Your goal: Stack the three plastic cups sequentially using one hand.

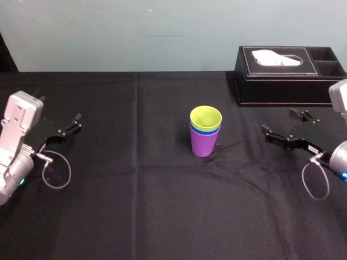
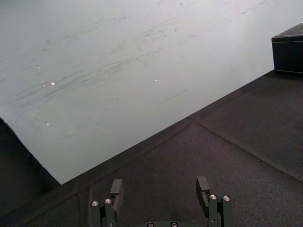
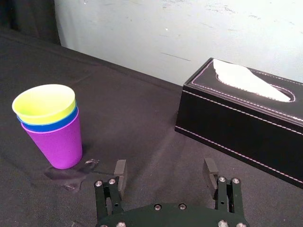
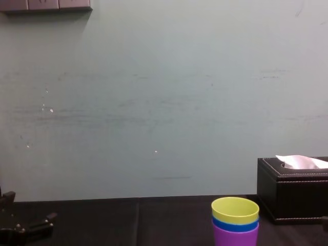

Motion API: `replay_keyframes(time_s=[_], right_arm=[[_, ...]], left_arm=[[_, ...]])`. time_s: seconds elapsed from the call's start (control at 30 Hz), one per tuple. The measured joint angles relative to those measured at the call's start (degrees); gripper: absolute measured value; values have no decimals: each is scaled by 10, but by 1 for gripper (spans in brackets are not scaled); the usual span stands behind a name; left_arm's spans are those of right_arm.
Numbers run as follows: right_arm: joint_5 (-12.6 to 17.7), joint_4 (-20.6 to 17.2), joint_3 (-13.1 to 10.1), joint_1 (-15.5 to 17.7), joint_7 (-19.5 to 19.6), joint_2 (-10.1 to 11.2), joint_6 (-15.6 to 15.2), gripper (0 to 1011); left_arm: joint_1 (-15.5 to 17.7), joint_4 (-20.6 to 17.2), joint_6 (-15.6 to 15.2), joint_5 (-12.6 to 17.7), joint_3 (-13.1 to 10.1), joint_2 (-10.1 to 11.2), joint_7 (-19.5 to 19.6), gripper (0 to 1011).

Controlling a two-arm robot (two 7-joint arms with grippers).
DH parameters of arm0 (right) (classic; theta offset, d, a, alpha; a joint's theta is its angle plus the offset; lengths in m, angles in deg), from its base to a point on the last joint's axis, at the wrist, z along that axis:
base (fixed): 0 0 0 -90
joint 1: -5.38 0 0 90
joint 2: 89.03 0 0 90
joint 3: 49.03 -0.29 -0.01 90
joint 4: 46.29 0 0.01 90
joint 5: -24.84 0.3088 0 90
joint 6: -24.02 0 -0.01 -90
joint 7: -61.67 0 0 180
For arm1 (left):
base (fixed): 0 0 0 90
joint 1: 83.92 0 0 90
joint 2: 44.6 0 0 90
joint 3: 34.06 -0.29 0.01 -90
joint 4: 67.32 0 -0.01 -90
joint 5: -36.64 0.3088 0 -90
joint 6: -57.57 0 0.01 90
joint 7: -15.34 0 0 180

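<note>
The three plastic cups stand nested upright at the table's middle: the purple cup (image 1: 204, 142) at the bottom, the blue cup (image 1: 205, 130) in it with just its rim showing, the yellow-green cup (image 1: 206, 117) on top. The same stack shows in the right wrist view, purple cup (image 3: 58, 144), blue cup (image 3: 45, 126), yellow-green cup (image 3: 44, 103), and in the chest view (image 4: 235, 220). My right gripper (image 1: 279, 125) hovers open to the right of the stack, well apart from it, nothing between its fingers (image 3: 120, 171). My left gripper (image 1: 75, 122) rests open at the far left, empty.
A black tissue box (image 1: 287, 73) with a white tissue stands at the back right, behind my right gripper. Black cloth (image 1: 162, 206) covers the table. A pale wall (image 4: 154, 102) rises behind the far edge.
</note>
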Motion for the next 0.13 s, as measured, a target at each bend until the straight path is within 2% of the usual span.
replay_keyframes(time_s=[0.13], right_arm=[[0, 0, 0, 0, 0, 0, 0, 1004]], left_arm=[[0, 0, 0, 0, 0, 0, 0, 1011]])
